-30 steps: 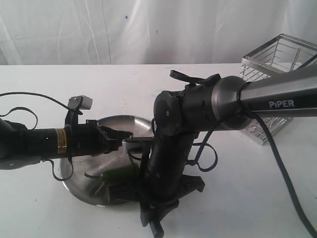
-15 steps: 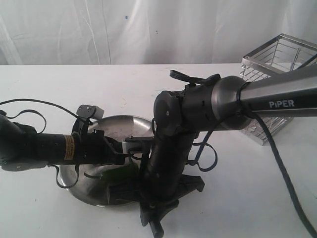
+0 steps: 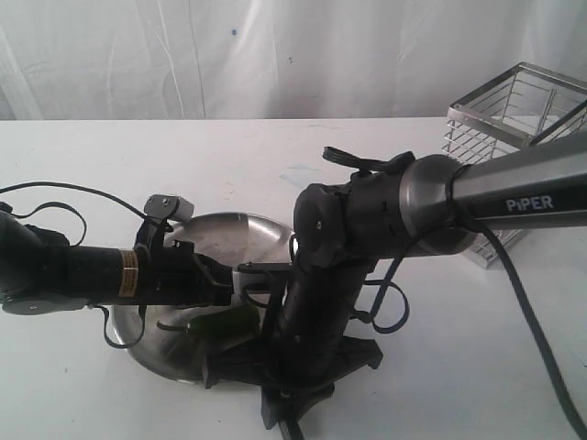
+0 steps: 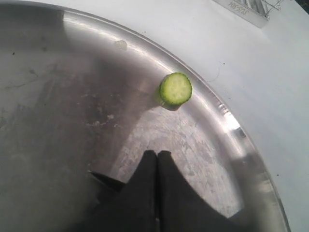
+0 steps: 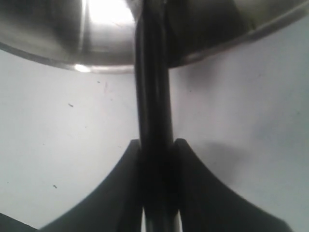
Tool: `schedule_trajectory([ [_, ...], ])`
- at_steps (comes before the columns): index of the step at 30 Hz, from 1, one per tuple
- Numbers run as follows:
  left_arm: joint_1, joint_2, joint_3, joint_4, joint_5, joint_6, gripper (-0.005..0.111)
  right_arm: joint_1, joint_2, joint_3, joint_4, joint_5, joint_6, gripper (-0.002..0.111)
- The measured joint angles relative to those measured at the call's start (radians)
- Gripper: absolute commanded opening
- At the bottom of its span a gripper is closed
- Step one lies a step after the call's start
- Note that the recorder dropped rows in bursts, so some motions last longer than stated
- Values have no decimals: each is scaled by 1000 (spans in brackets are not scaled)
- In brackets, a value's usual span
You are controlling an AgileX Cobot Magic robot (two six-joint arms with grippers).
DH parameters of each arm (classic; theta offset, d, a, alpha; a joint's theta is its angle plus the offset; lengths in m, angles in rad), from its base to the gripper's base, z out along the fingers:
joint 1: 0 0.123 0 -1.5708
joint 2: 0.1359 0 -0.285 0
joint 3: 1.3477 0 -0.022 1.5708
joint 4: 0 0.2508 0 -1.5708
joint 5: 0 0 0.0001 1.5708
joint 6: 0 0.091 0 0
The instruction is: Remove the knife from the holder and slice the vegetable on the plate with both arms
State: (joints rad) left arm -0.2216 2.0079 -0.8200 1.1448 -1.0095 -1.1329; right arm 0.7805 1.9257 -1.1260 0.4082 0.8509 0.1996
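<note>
The steel plate point(image 3: 240, 229) lies near the table's front. On it the dark green vegetable point(image 3: 223, 323) is partly hidden by the arms. One cut green slice point(image 4: 175, 89) lies near the plate's rim point(image 4: 227, 121). My left gripper point(image 4: 157, 153) is shut and empty, hovering over the plate point(image 3: 231, 291) just above the vegetable. My right gripper point(image 5: 157, 142) is shut on the knife's black handle point(image 5: 153, 96), at the plate's near edge point(image 3: 292, 403). The blade is hidden. The wire holder point(image 3: 514, 119) stands at the far right.
The right arm's grey link point(image 3: 514, 197) crosses in front of the holder, with cables point(image 3: 527, 312) hanging to the table. The left arm's cable point(image 3: 64, 197) loops over the table at the left. White curtain behind the table.
The left arm came down with its shut gripper over the plate. The right arm has since shifted slightly right and lower, still holding the knife.
</note>
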Motion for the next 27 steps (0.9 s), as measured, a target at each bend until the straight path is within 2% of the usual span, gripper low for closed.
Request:
schedule_trajectory([
  [19,0,2,0,26,-7,-13,0,0,-15,18,3,54,-10,0],
  [22,0,4,2,7,-38,-7,0,0,-15,18,0,58,-6,0],
  [27,0,6,4,-63,-180,24,0,0,-15,22,-7,68,-1,0],
])
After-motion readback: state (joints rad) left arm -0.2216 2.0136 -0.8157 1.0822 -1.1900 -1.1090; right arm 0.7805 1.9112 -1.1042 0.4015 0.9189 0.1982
